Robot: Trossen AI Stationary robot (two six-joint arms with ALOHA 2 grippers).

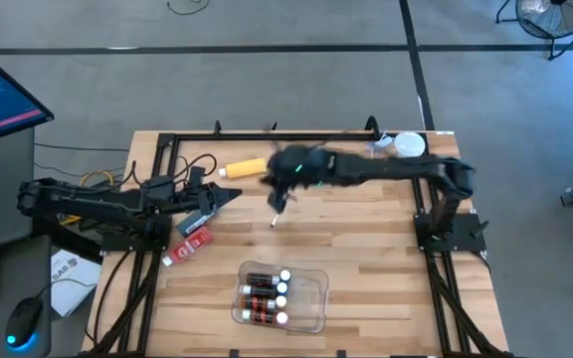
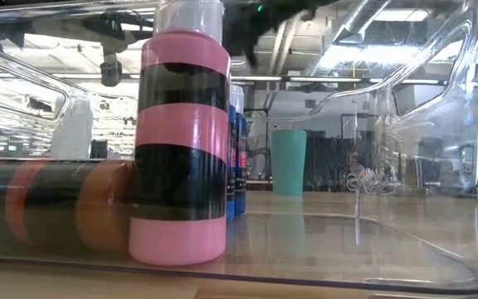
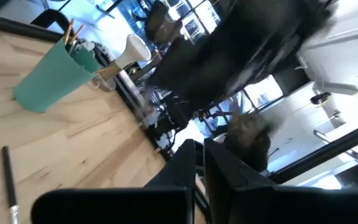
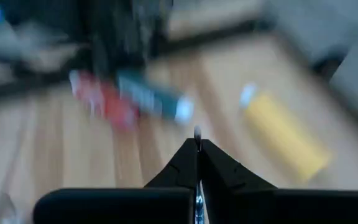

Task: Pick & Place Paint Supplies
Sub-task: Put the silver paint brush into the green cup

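Red tube (image 4: 101, 99) motion-blurred.

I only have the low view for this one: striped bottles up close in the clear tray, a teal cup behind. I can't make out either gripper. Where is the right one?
Observer: The right gripper is over the middle of the table, beyond the tray, shut on a thin paint brush.
Operator: Is anything lying outside the tray?
Observer: Yes, a yellow bottle lies on its side near the table's far edge.
Operator: And the left arm?
Observer: The left gripper is shut at the table's left side, with nothing seen in it, between the yellow bottle and a red tube.
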